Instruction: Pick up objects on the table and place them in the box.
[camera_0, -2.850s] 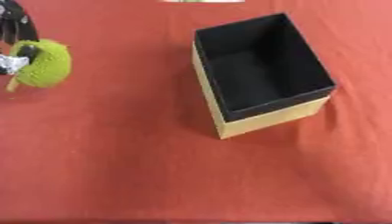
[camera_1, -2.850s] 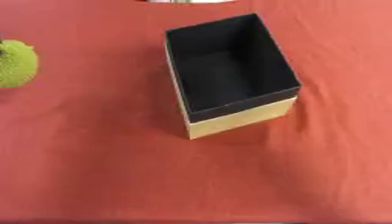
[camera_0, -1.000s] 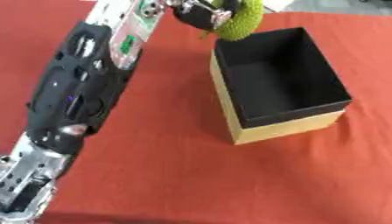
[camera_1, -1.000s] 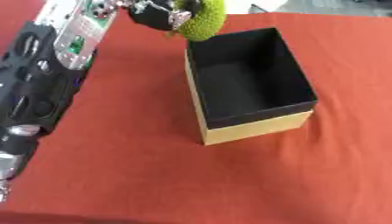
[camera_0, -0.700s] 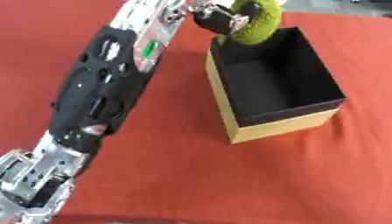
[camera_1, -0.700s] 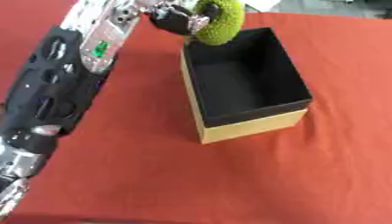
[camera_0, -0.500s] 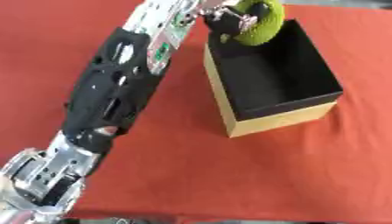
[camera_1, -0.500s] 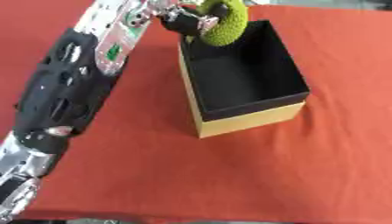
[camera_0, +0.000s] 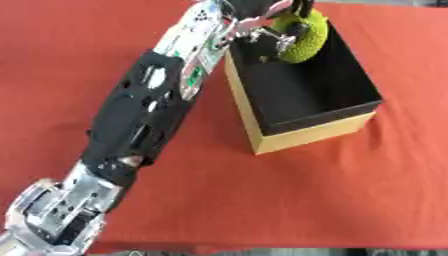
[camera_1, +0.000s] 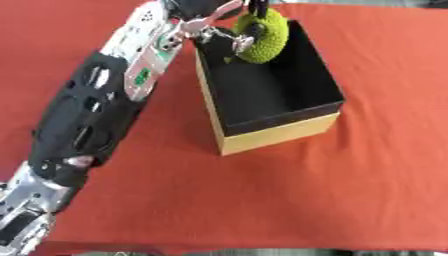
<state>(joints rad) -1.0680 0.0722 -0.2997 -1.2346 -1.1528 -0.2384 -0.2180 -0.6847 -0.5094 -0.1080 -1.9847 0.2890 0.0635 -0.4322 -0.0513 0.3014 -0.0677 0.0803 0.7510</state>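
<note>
The left robot hand (camera_0: 262, 20) is curled around a fuzzy green ball (camera_0: 304, 36) over the box (camera_0: 306, 127); it looks light, soft, squashable, best gripped around its middle.

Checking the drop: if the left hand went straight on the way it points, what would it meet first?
Probably the box's black inside; the left hand holds the green object over its far end. Depth is unclear.

This looks like a test room for robots, maybe a lab, though little of the room shows. A red cloth (camera_0: 350, 200) covers the whole counter. On it, toward 12 o'clock, sits a lone box (camera_0: 315, 135), tan outside and black inside. A thin grey strip of floor shows at 6 o'clock.
</note>
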